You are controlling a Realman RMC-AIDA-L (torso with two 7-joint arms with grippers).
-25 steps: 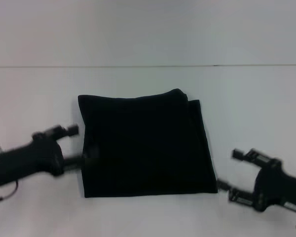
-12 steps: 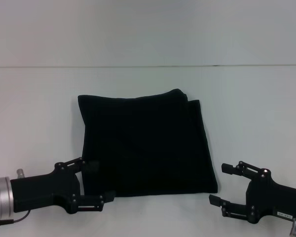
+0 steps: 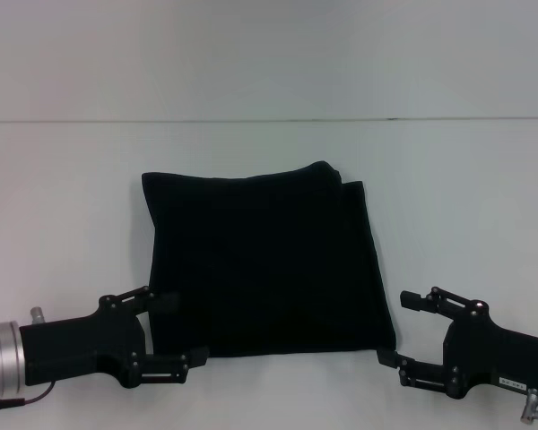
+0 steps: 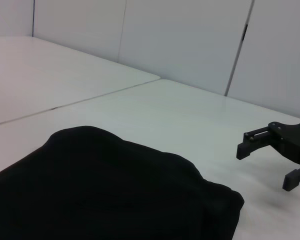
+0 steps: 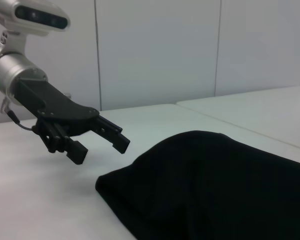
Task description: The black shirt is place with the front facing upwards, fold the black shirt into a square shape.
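While the black shirt (image 3: 264,264) lies folded into a near-square on the white table (image 3: 269,72), the left gripper (image 3: 175,331) is seen at its near left corner with jaws spread and empty, and the right gripper (image 3: 412,331) at its near right corner, jaws likewise parted and holding nothing. Small lettering can be seen on the right gripper. A risk is judged here: should either corner be snagged by a finger, the layers could be dragged askew. At the far right, stepped edges already show.
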